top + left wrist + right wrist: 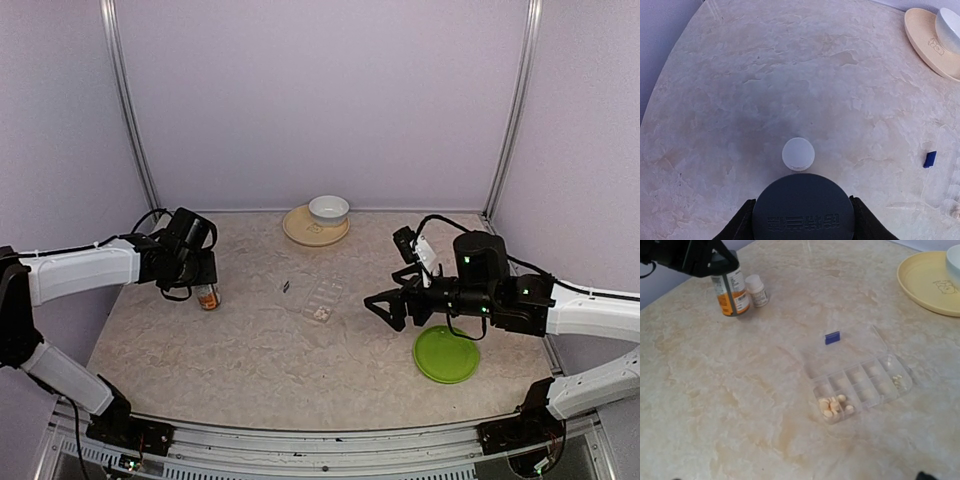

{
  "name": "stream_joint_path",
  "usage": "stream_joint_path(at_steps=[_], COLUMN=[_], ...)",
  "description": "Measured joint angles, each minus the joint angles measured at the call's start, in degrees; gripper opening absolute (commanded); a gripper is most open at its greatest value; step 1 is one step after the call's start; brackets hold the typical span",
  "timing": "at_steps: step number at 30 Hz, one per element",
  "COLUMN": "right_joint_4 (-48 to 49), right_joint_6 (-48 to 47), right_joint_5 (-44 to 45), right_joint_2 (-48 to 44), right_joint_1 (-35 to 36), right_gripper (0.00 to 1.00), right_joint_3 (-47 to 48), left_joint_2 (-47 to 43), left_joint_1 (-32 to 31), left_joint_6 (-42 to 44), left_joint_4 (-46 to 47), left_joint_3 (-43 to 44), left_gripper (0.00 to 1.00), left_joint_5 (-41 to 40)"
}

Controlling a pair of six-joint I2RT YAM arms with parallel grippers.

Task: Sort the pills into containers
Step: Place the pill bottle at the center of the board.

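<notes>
- The left gripper (200, 275) is closing partway around the dark cap (802, 205) of an orange bottle (730, 294), gripping it from above. Whether the bottle is resting on the table (250, 350) or hanging just over it, I cannot tell.
- The right gripper (382, 308) is standing wide open with nothing in it, at 3 o'clock of the pill box (862, 377).
- The pill box is lying near the table's middle with its clear lid open and a blue clasp (832, 337) at the lid's far edge. The bottle is sitting at its 9 o'clock, well apart.
- The pills (835, 406) are gathering in the near corner compartment. A few tinier ones are lying in a compartment at the far end of that row, a couple of pills are in the one next to the near corner, and the rest look empty.
- A small white bottle (757, 290) is standing just beside the orange one, so any sideways swing is likely to knock it over.
- Since the hold is on the cap alone, the bottle could be slipping or tilting as it travels.
- The box is light and nobody is holding it, so a nudge could be sliding it or mixing the compartments.
- The cap looks to be on, so pouring is probably waiting on the other arm.
</notes>
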Motion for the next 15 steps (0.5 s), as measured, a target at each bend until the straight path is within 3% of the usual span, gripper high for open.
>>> stream_joint_path(at_steps=[15], right_joint_4=[0.7], right_joint_6=[0.0], right_joint_5=[-1.0], right_joint_2=[0.2], right_joint_1=[-0.4], right_gripper=[1.0], right_joint_3=[-0.2], left_joint_2=[-3.1], left_joint_1=[8.1], left_joint_6=[-0.7], left_joint_4=[-1.3], left_joint_3=[-2.7], left_gripper=[0.39], left_joint_5=[-4.6])
